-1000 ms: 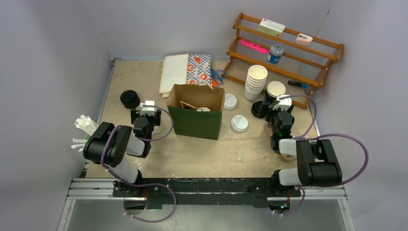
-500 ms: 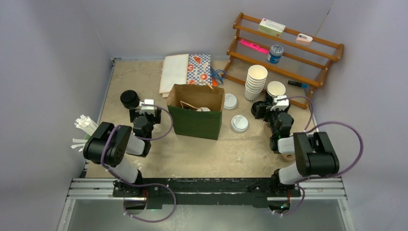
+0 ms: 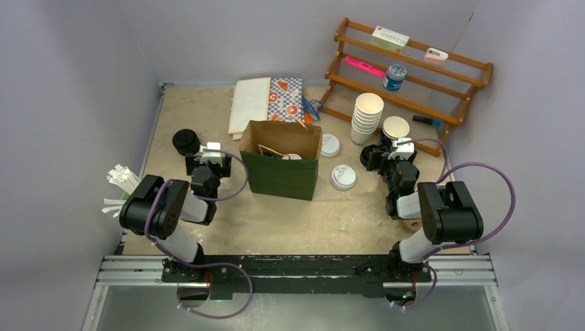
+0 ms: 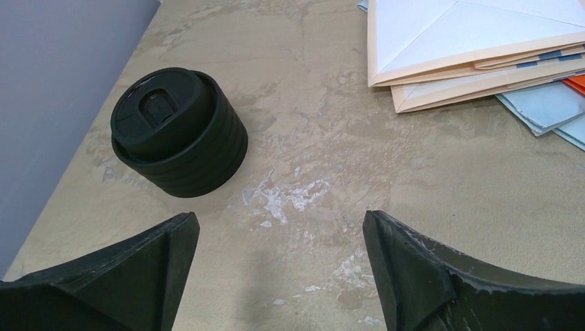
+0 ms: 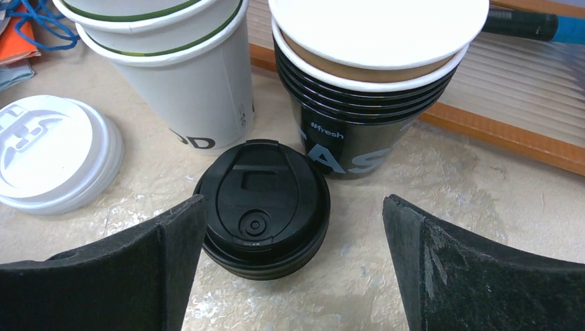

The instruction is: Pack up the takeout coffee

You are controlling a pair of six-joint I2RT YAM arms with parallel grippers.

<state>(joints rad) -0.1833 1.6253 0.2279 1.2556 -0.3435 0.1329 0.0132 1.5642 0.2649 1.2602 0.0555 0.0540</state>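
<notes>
right jaws gaping wide, framing black lid stack (image 5: 261, 207), likely lining up a grasp | left jaws hanging open, empty, over counter (image 4: 414, 172)

Glossy black plastic lids (image 5: 261, 207), rough mottled table (image 4: 428, 158)

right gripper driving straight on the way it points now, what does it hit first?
Most likely the dark cup stack. The black lid stack lies just ahead of the open right gripper, left of centre. The dark cup stack stands behind it. How low the fingers ride I cannot tell.
</notes>
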